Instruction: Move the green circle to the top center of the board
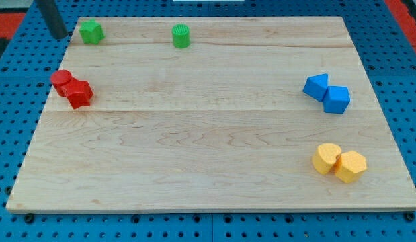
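- The green circle (181,35) is being seen standing upright near the view's top edge of the wooden board (214,161), somewhat to the view's left of the centre line.
- My tip (59,35) is being held at the board's top left corner, just beside a green star-like block (91,31) and well apart from the green circle.
- No jaws are being carried by the rod, so no open or closed state can be told.
- Two red blocks (72,87) are being kept touching at the left edge.
- Two blue blocks (327,93) are being shown touching at the right.
- Two yellow blocks (339,162) are being shown touching at the lower right.
- The board is being borne by a blue perforated bench (6,121).
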